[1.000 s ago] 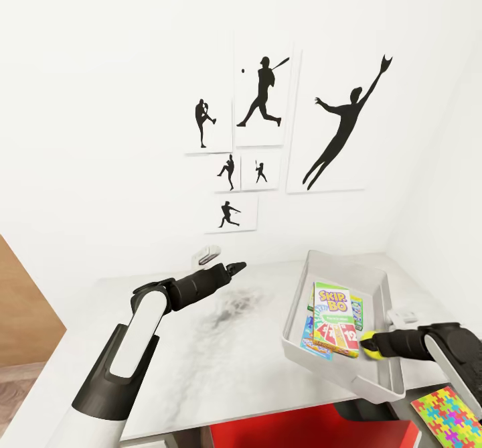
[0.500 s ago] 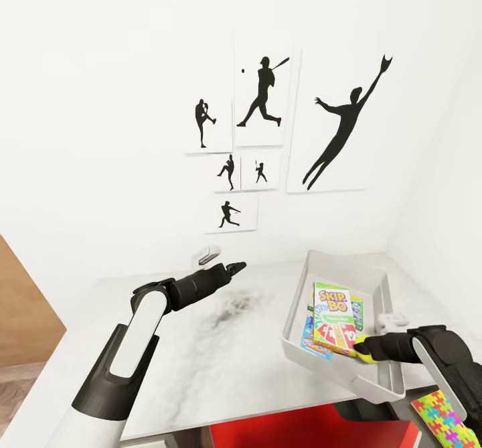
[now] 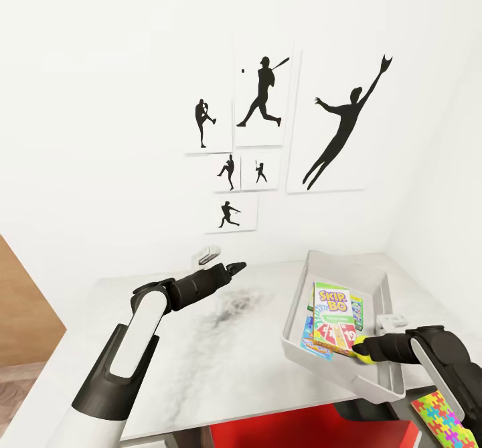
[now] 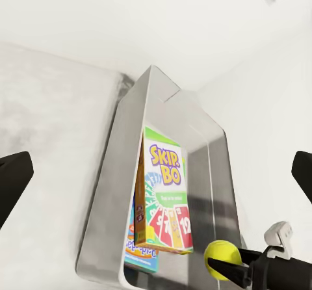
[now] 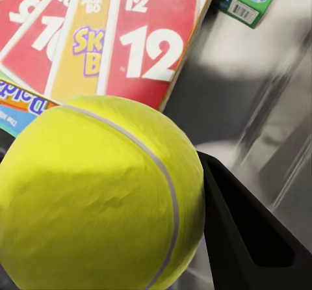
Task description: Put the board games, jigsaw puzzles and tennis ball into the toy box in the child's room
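Right jaws grip the tennis ball [image 3: 362, 350] over the toy box [image 3: 335, 262] on the grey table [image 3: 201, 354]; left jaws parted.

Flat printed game boxes: I count three stacked in the bin, the yellow-green and red Skip-Bo box [image 3: 334, 317] on top, a white-green one [image 3: 357, 312] and a blue one [image 3: 310, 344] beneath.
Shallow light grey bins [image 3: 338, 264]: one.
Fuzzy yellow-green tennis balls [image 3: 362, 349]: one.
Multicoloured jagged puzzle sheets [image 3: 445, 420]: I see one.
Black silhouette pictures [image 3: 338, 120]: six.
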Tool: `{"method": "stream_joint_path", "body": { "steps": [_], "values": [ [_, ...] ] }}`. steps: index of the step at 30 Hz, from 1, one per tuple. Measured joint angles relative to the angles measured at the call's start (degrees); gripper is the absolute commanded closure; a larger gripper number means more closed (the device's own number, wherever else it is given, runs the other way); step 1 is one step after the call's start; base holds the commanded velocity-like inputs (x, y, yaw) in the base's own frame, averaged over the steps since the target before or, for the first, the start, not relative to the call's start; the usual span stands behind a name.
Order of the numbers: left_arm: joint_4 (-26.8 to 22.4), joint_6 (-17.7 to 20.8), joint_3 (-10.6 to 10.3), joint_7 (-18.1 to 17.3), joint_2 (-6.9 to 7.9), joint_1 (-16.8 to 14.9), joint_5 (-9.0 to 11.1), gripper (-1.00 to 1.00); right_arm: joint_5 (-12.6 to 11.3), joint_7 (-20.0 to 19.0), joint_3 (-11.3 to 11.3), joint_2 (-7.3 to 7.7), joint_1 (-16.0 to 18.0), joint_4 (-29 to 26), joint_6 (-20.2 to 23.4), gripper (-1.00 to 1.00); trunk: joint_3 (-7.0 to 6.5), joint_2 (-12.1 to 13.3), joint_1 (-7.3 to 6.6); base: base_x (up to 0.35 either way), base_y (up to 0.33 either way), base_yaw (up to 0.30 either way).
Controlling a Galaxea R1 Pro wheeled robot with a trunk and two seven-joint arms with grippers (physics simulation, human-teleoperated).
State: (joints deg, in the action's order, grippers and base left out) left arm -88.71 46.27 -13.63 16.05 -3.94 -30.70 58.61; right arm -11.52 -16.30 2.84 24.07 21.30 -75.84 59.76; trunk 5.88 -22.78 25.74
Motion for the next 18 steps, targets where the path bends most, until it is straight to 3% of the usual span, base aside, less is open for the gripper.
{"method": "stream_joint_path", "body": {
  "steps": [18],
  "values": [
    [0.00, 0.00, 0.04, -0.04, 0.00, 0.00, 0.01, -1.00, 0.06, -0.04, 0.21, -0.06, -0.08, 0.02, 0.00, 1.00, 0.00, 0.00, 0.00, 0.000, 0.000, 0.000]
  ]
}}
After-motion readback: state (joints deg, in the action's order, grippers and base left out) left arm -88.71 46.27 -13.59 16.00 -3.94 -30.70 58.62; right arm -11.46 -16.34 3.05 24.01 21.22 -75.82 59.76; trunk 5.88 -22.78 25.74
